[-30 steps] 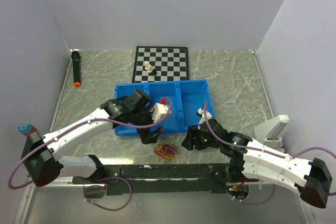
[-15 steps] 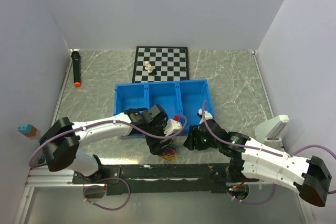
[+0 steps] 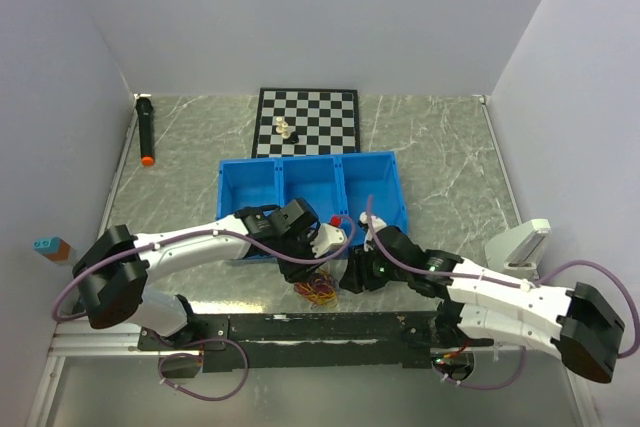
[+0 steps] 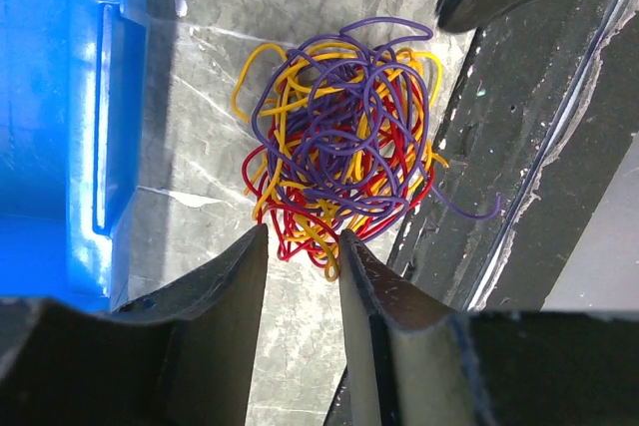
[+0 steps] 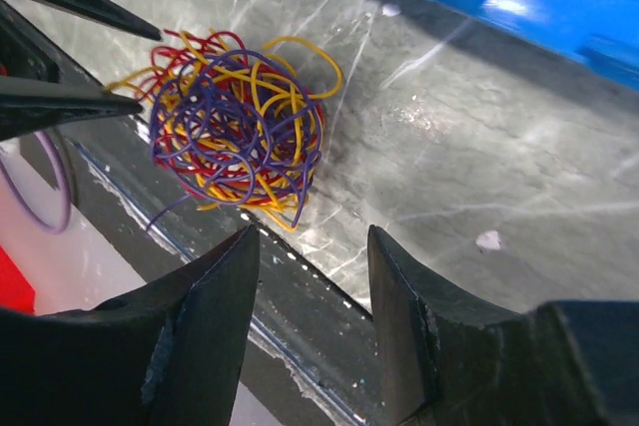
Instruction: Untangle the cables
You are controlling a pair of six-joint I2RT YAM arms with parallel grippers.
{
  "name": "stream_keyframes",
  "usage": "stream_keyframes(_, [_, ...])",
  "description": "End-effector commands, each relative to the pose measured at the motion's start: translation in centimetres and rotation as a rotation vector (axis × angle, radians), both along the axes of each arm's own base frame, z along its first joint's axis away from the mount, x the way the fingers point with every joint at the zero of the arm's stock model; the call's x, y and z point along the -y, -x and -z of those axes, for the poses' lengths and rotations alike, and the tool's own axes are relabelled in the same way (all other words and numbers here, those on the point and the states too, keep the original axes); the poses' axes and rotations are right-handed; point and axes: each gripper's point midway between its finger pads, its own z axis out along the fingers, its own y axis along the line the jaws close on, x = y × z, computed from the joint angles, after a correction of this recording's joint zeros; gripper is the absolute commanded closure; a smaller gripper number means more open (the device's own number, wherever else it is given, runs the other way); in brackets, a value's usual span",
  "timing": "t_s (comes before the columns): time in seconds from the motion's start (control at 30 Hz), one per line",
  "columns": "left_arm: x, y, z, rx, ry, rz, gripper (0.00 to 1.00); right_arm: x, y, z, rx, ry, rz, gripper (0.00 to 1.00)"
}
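The cables [image 3: 318, 290] are a fist-sized tangle of yellow-orange, red and purple wires on the marble table, against the black rail. In the left wrist view the cables [image 4: 339, 162] lie just ahead of my left gripper [image 4: 303, 236]. Its jaws stand a narrow gap apart, with a yellow loop and some red strands between the tips. My right gripper [image 5: 312, 236] is open and holds nothing, and the cables [image 5: 235, 127] sit up and left of it. From above, the left gripper [image 3: 312, 275] and the right gripper [image 3: 350, 277] flank the bunch.
A blue three-compartment bin [image 3: 345, 209] stands just behind the bunch. Beyond it lies a chessboard [image 3: 320, 107] with chess pieces [image 3: 284, 129]. A black marker [image 3: 145, 132] is at the far left, a white object [image 3: 520, 242] at the right, and the black rail [image 3: 320, 327] runs along the near edge.
My left arm swung down from over the bin to the bunch, and its jaws narrowed around the nearest strands. My right gripper slid left towards the bunch and closed slightly.
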Motion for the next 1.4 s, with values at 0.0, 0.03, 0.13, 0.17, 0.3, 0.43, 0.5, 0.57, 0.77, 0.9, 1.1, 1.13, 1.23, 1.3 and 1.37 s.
stream_keyframes(0.0, [0.7, -0.7, -1.7, 0.047, 0.052, -0.012, 0.6, -1.4, 0.0, 0.4, 0.014, -0.023, -0.065, 0.47])
stream_keyframes(0.03, [0.8, -0.7, -1.9, 0.048, 0.054, -0.014, 0.6, -1.6, -0.2, 0.4, 0.015, -0.024, -0.064, 0.48])
stream_keyframes(0.13, [0.8, -0.7, -2.1, 0.052, 0.057, -0.014, 0.6, -2.0, -0.5, 0.7, 0.017, -0.022, -0.07, 0.51])
stream_keyframes(0.17, [0.8, -0.7, -2.2, 0.053, 0.06, -0.015, 0.6, -2.1, -0.6, 0.9, 0.015, -0.016, -0.072, 0.52])
stream_keyframes(0.3, [0.9, -0.6, -2.2, 0.047, 0.06, -0.019, 0.6, -2.9, -0.7, 1.2, 0.008, -0.026, -0.087, 0.56])
stream_keyframes(0.43, [0.8, -0.7, -2.3, 0.049, 0.057, -0.019, 0.6, -3.2, -0.8, 1.6, -0.006, -0.015, -0.09, 0.6])
stream_keyframes(0.5, [0.9, -0.7, -2.4, 0.049, 0.059, -0.02, 0.6, -3.1, -0.8, 1.8, -0.007, -0.011, -0.085, 0.64])
stream_keyframes(0.57, [0.8, -0.7, -2.3, 0.048, 0.057, -0.02, 0.6, -3.1, -0.9, 1.9, -0.005, -0.007, -0.078, 0.69])
stream_keyframes(0.77, [0.6, -1.0, -2.7, 0.067, 0.05, -0.024, 0.73, -2.2, -1.4, 1.0, 0.029, -0.01, -0.031, 0.97])
stream_keyframes(0.9, [0.2, -1.6, -3.6, 0.105, 0.037, -0.032, 0.94, -1.2, -1.0, 0.2, 0.036, -0.008, -0.012, 1.0])
stream_keyframes(1.1, [-0.7, -1.5, -5.9, 0.132, 0.053, -0.013, 0.99, -0.1, -0.3, -1.7, 0.055, -0.028, 0.0, 1.0])
stream_keyframes(1.13, [-1.1, -1.4, -6.2, 0.136, 0.047, -0.004, 0.99, 0.1, -0.3, -2.2, 0.062, -0.027, 0.004, 1.0])
stream_keyframes(1.23, [-2.6, -1.3, -7.6, 0.154, 0.031, 0.017, 0.99, 1.0, -0.2, -3.6, 0.085, -0.024, 0.024, 1.0])
stream_keyframes(1.3, [-3.9, -1.5, -8.4, 0.173, 0.018, 0.016, 0.99, 1.5, -0.3, -4.8, 0.107, -0.036, 0.043, 1.0])
stream_keyframes(1.37, [-5.4, -1.7, -9.9, 0.218, 0.005, 0.019, 0.99, 2.2, -0.2, -5.7, 0.12, -0.037, 0.06, 1.0])
